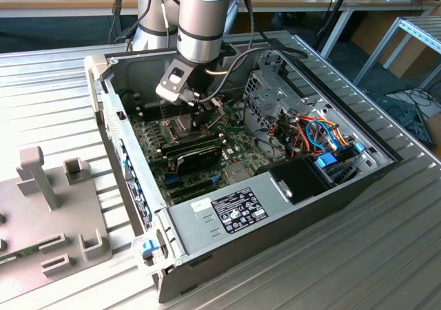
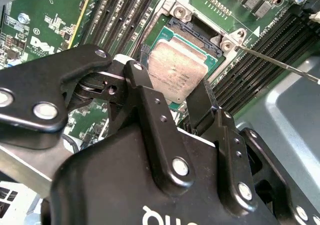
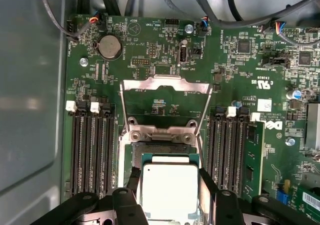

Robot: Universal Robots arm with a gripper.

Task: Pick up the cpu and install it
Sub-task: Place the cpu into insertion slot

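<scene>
Two fingers [image 2: 200,102] of the hand [image 2: 175,72] pinch the faintly printed cpu [image 3: 170,190] over the open socket [image 3: 160,150].

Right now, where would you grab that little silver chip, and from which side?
By two opposite side edges of the cpu, coming from straight above. It is flat and thin with a broad metal top, so only its edges offer a pinch, and the hinged-open socket frame leaves the way down free. The gripper flanks it just so.
</scene>
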